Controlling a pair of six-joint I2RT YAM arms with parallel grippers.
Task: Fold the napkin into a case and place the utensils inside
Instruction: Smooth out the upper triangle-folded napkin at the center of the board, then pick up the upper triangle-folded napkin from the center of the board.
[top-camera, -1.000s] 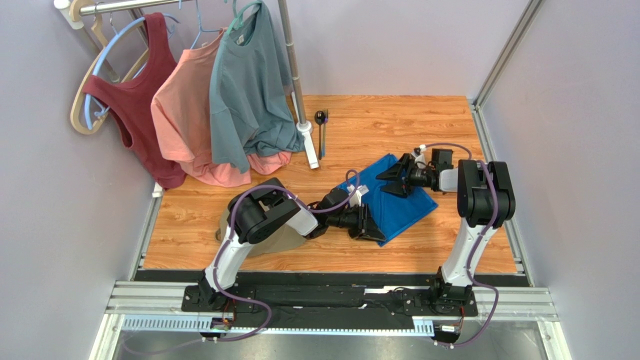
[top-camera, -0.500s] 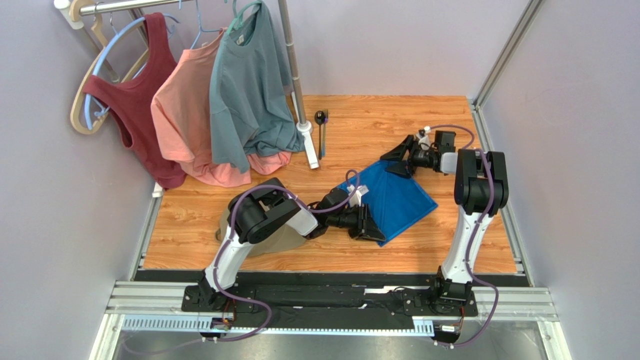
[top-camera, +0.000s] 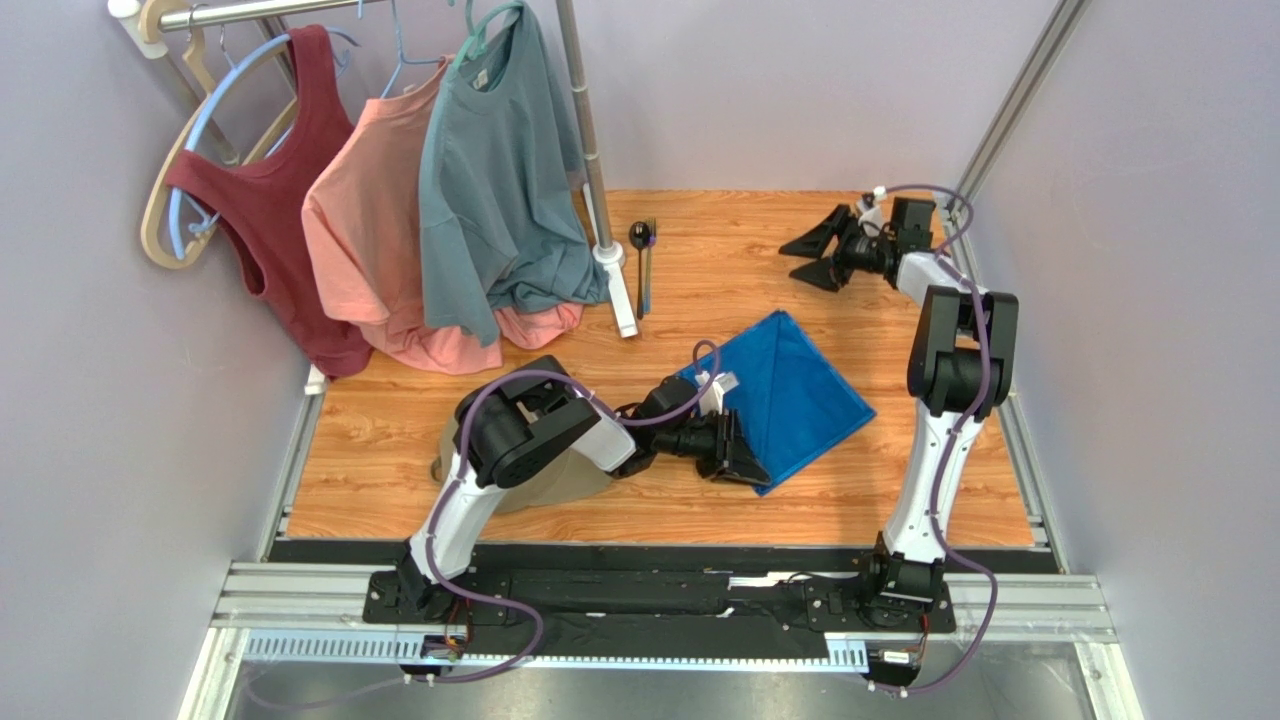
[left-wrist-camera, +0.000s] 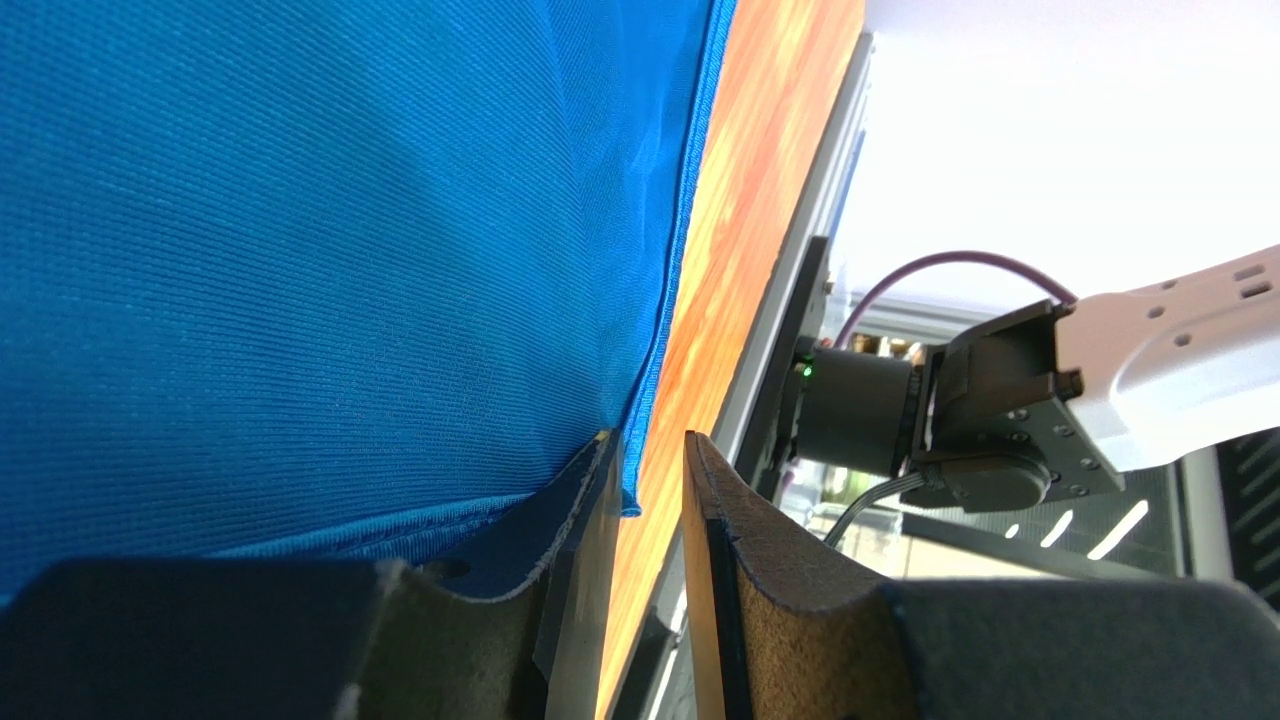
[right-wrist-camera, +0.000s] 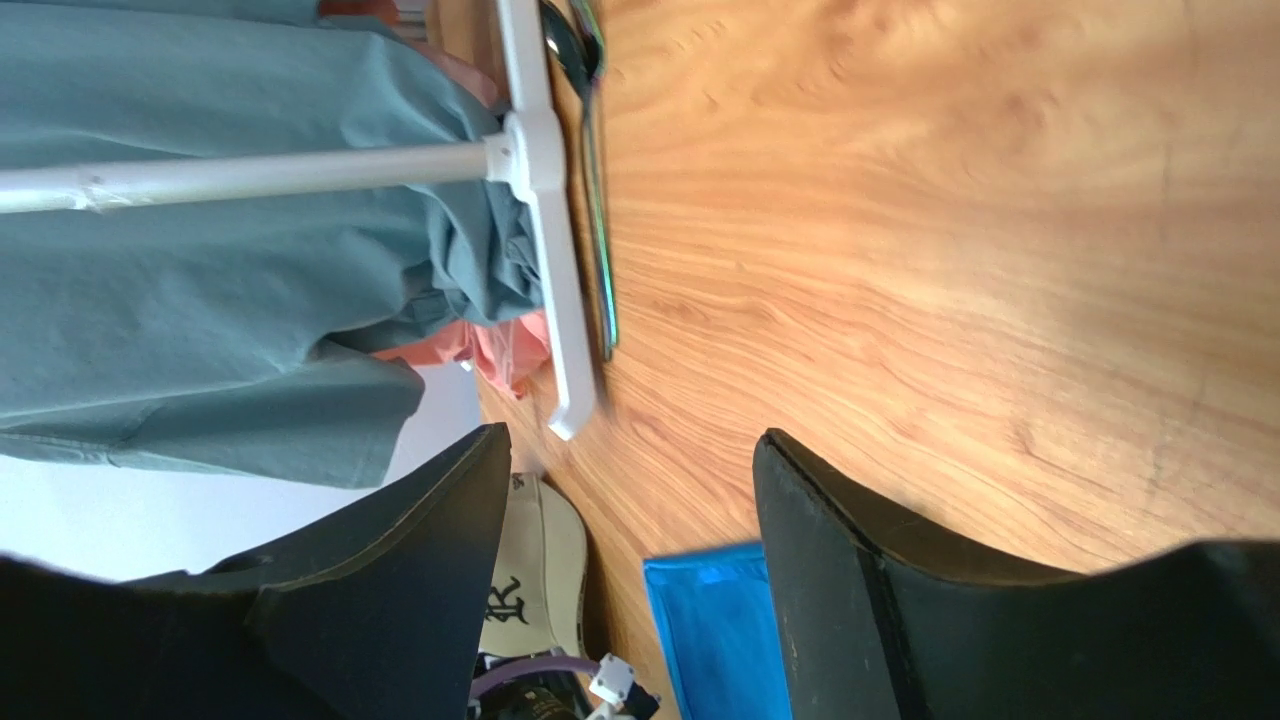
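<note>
Napkin (top-camera: 792, 393) sits mid-table only part-folded, no case yet, utensils (top-camera: 643, 264) untouched by the rack foot (top-camera: 621, 300); left gripper (top-camera: 747, 462) jaws nearly together at the napkin's near corner, grip can't tell; right gripper (top-camera: 798, 260) wide apart, empty, far right.

Napkin (top-camera: 793, 393) edge hidden under left pincer (top-camera: 747, 458)
</note>
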